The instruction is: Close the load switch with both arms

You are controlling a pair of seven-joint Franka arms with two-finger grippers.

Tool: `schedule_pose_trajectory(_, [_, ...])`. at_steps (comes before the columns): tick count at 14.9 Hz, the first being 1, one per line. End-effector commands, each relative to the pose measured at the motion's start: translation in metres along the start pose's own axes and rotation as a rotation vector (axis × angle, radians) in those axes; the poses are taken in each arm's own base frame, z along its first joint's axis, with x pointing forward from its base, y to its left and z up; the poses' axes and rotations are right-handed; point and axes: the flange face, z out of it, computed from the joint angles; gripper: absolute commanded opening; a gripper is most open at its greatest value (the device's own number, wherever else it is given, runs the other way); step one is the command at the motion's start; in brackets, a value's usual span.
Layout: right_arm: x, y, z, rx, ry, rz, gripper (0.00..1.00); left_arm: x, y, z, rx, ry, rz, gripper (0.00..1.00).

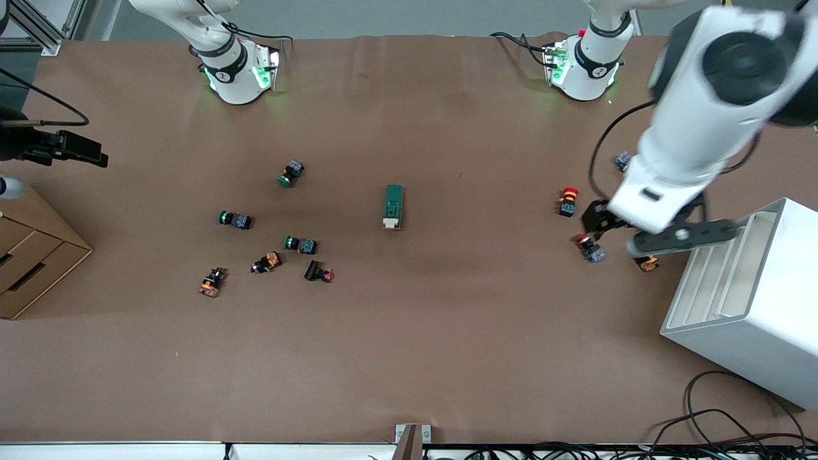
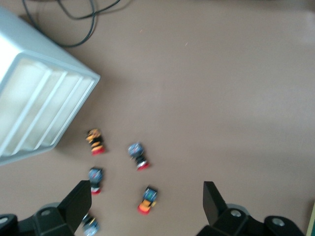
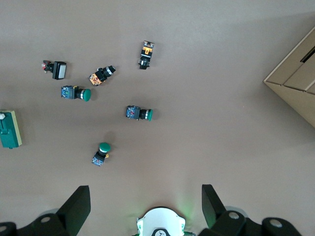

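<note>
The load switch [image 1: 393, 206], a dark green block with a cream lever end turned toward the front camera, lies flat at the middle of the table, and shows at the edge of the right wrist view [image 3: 10, 130]. My left gripper [image 1: 595, 223] hangs over the red push buttons at the left arm's end of the table. In the left wrist view it [image 2: 146, 187] is open with nothing between its fingers. My right gripper [image 3: 145, 189] is open and empty, high above its own base [image 3: 160, 223], and is at the left edge of the front view.
Green push buttons [image 1: 291, 173], [image 1: 235, 220], [image 1: 300, 244] and orange-black ones [image 1: 266, 262], [image 1: 212, 282] lie toward the right arm's end. Red buttons [image 1: 568, 201], [image 1: 590, 248] lie under the left gripper. A white slotted rack [image 1: 748, 300] and a cardboard box [image 1: 32, 255] stand at the table's ends.
</note>
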Motion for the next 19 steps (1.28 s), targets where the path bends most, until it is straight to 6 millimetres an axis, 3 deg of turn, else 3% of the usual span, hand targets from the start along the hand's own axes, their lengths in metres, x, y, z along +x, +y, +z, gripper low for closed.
schedule_pose_trajectory(1, [-0.031, -0.008, -0.003, 0.000, 0.036, -0.047, 1.00, -0.017, -0.058, -0.033, -0.060, -0.057, 0.042, 1.00])
schedule_pose_trajectory(2, [-0.036, -0.009, -0.009, 0.000, 0.049, -0.049, 1.00, -0.030, -0.071, -0.053, -0.074, -0.038, 0.069, 1.00])
schedule_pose_trajectory(3, [-0.042, -0.007, -0.013, 0.000, 0.056, -0.046, 1.00, -0.038, -0.083, -0.058, -0.060, -0.047, 0.089, 1.00])
schedule_pose_trajectory(4, [-0.049, -0.009, -0.018, -0.002, 0.063, -0.050, 1.00, -0.044, -0.111, -0.061, -0.055, -0.081, 0.100, 1.00])
schedule_pose_trajectory(7, [-0.074, -0.005, -0.024, -0.002, 0.080, -0.043, 1.00, -0.067, -0.153, -0.059, -0.145, -0.122, 0.172, 1.00])
schedule_pose_trajectory(10, [-0.091, -0.003, -0.036, -0.002, 0.099, -0.040, 1.00, -0.094, -0.150, -0.059, -0.146, -0.121, 0.173, 1.00])
schedule_pose_trajectory(12, [-0.095, -0.009, -0.040, -0.006, 0.115, -0.052, 1.00, -0.102, -0.136, -0.064, -0.136, -0.112, 0.200, 1.00])
schedule_pose_trajectory(14, [-0.096, -0.014, -0.039, -0.011, 0.104, -0.063, 1.00, -0.107, -0.129, -0.061, -0.129, -0.118, 0.200, 1.00])
schedule_pose_trajectory(19, [-0.097, -0.022, -0.038, -0.013, 0.104, -0.078, 1.00, -0.109, -0.133, -0.068, -0.126, -0.094, 0.189, 1.00])
